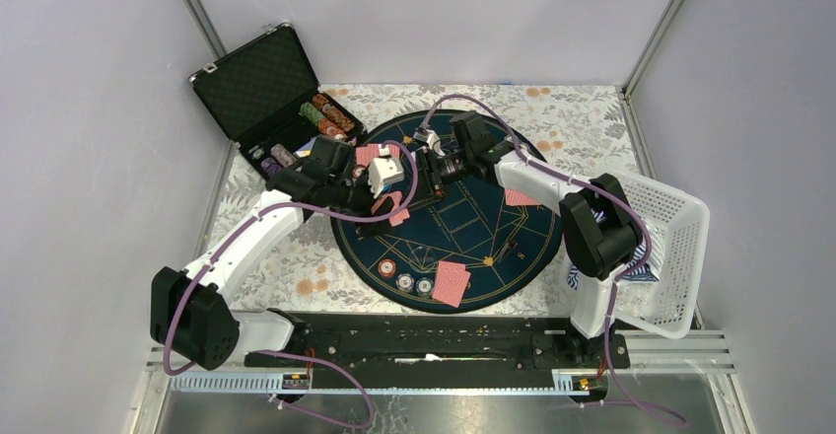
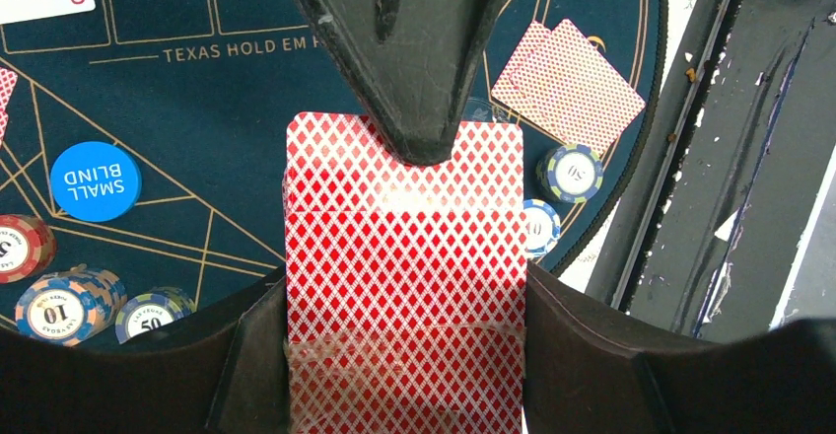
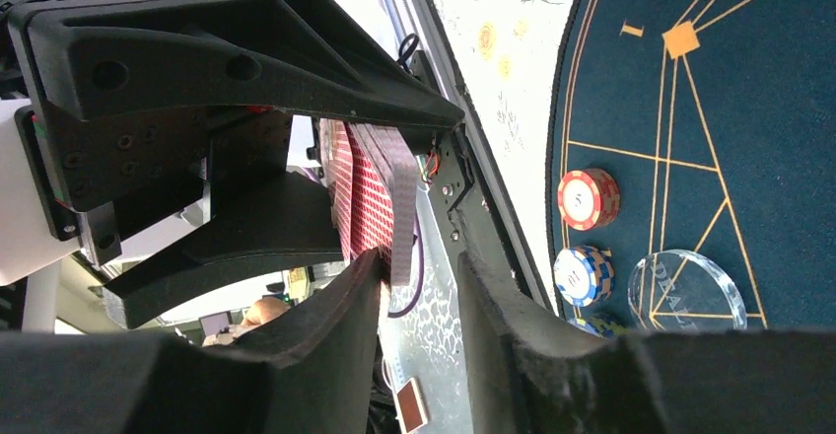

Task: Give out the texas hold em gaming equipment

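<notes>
My left gripper [image 2: 404,301] is shut on a deck of red-backed playing cards [image 2: 404,256], held over the left part of the round blue poker mat [image 1: 493,227]. My right gripper [image 3: 419,286] reaches in at the deck's top edge. Its jaws stand apart, and the edge of the outermost card [image 3: 399,202] hangs between them, against one finger [image 3: 340,321]. On the mat lie a blue small-blind disc [image 2: 96,180], a clear dealer button [image 3: 687,291], striped poker chips [image 2: 57,306] and a dealt pair of cards [image 2: 569,79].
An open black case [image 1: 261,84] with rows of chips [image 1: 330,113] stands at the back left. A white basket [image 1: 670,247] holding a striped cloth [image 1: 641,268] sits at the right. The black rail [image 1: 434,340] runs along the near edge.
</notes>
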`<state>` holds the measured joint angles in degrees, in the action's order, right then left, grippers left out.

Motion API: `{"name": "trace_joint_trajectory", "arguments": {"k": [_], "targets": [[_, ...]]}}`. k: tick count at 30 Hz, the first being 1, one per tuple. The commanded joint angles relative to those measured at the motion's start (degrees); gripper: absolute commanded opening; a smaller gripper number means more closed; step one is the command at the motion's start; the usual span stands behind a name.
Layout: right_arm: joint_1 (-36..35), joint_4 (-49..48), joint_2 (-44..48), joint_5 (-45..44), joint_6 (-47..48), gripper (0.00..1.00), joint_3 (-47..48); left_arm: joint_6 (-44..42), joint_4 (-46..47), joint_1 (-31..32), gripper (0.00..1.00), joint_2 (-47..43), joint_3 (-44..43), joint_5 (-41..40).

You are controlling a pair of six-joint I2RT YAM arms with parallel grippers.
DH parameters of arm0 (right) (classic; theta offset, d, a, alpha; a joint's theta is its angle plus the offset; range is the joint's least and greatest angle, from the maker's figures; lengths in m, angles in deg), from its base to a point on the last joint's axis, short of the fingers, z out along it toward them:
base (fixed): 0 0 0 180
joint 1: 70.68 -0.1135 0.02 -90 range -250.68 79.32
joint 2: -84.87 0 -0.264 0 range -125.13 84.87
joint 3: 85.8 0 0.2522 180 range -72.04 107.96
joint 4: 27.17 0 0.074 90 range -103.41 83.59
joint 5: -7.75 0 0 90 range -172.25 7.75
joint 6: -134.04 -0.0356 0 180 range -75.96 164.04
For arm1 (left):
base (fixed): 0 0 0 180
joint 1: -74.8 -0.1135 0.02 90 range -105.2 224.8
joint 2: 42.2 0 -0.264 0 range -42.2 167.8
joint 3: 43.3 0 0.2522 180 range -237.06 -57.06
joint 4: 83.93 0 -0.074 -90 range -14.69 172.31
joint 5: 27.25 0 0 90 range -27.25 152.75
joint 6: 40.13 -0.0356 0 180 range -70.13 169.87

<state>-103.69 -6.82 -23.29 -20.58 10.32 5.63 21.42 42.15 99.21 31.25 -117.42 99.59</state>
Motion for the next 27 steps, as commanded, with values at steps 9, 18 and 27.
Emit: {"name": "trace_joint_trajectory", "arguments": {"k": [9, 18, 27], "targets": [[1.7, 3.6, 3.4, 0.3, 3.8, 0.37, 1.7, 0.2, 3.5, 0.0, 0.00, -1.1, -1.6, 1.5], [1.8, -5.0, 5.4, 1.4, -3.6, 0.55, -0.4, 0.2, 3.5, 0.0, 0.00, -1.1, -1.8, 1.4], [-1.2, -1.3, 2.7, -0.3, -1.4, 0.51, 0.3, 0.6, 3.4, -0.1, 0.00, -1.4, -2.0, 1.6]]}}
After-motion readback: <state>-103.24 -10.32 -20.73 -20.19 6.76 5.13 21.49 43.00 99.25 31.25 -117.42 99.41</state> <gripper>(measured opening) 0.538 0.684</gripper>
